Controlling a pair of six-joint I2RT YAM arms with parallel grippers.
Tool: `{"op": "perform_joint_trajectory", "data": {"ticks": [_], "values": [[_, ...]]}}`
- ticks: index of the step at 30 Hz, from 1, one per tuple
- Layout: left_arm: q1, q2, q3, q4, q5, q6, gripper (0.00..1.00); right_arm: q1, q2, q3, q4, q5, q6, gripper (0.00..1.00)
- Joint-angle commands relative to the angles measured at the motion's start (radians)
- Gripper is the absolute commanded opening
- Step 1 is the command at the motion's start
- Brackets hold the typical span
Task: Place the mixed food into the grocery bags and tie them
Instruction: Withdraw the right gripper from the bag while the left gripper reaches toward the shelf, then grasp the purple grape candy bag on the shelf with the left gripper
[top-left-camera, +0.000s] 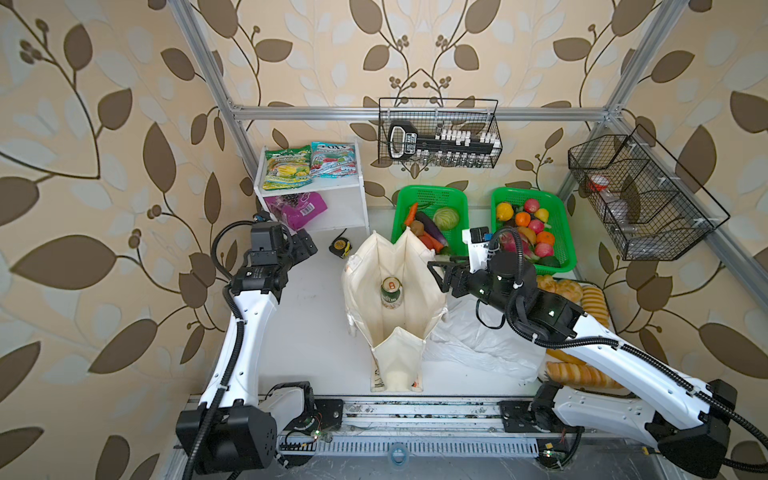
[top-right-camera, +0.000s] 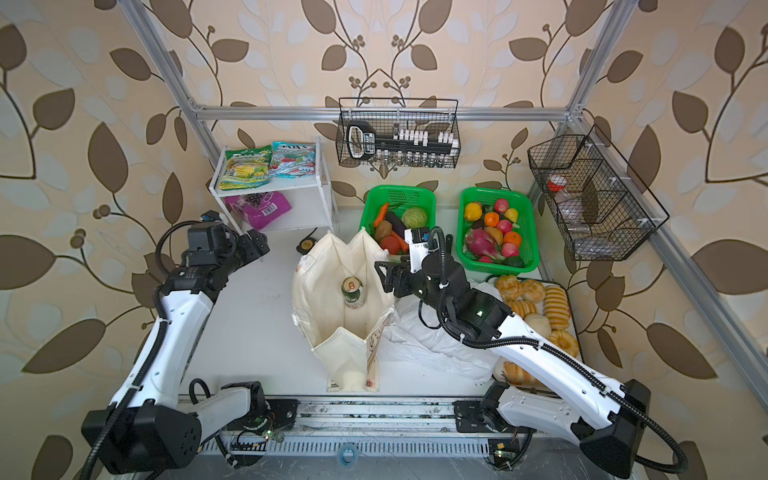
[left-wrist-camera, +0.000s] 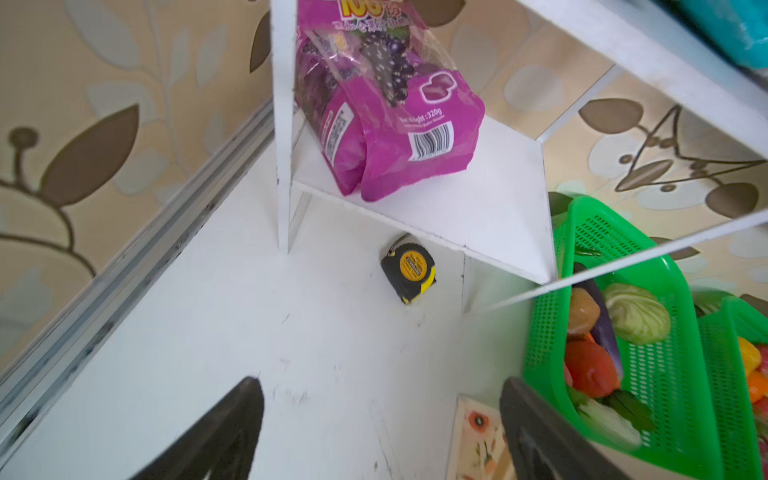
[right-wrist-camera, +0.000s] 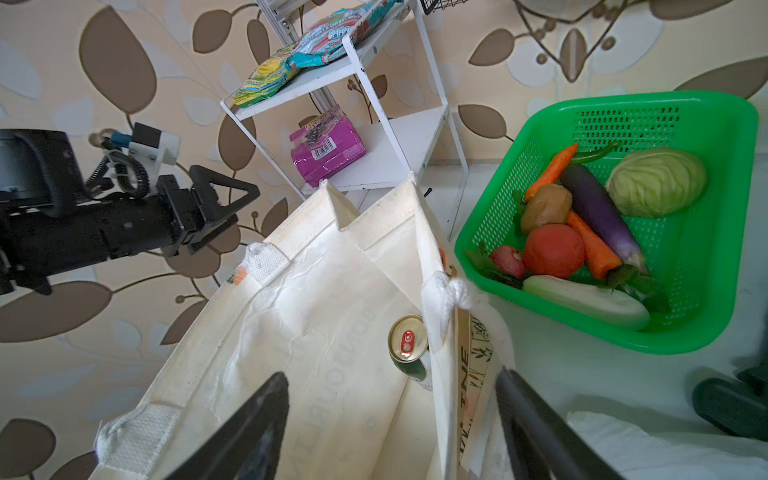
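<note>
Can sits in open tote
Left fingers spread empty near pouch; right fingers spread astride tote's rim

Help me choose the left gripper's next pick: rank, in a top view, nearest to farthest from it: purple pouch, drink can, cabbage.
1. purple grape-print pouch, on the shelf beside the left gripper.
2. green drink can, inside the cream tote.
3. pale green cabbage, in a green basket, farther right.

Likely lab mock-up: aluminium frame, wallpaper
</note>
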Motion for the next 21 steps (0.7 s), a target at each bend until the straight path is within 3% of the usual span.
{"op": "perform_joint_trajectory", "data": {"ticks": [1, 4, 11, 21], "values": [[0.003, 0.042, -0.072, 0.386, -0.011, 0.068, 0.88, -0.003, -0.034, -0.028, -0.013, 0.036, 0.016, 0.78], [0.003, 0.107, -0.115, 0.556, 0.001, 0.137, 0.86, -0.006, -0.062, -0.052, -0.020, 0.055, 0.014, 0.79], [0.004, 0.253, -0.065, 0.643, -0.078, 0.243, 0.86, -0.026, -0.092, -0.081, -0.022, 0.067, 0.003, 0.79], [0.004, 0.379, -0.069, 0.835, -0.036, 0.303, 0.75, -0.038, -0.080, -0.092, -0.031, 0.060, 0.009, 0.79]]}}
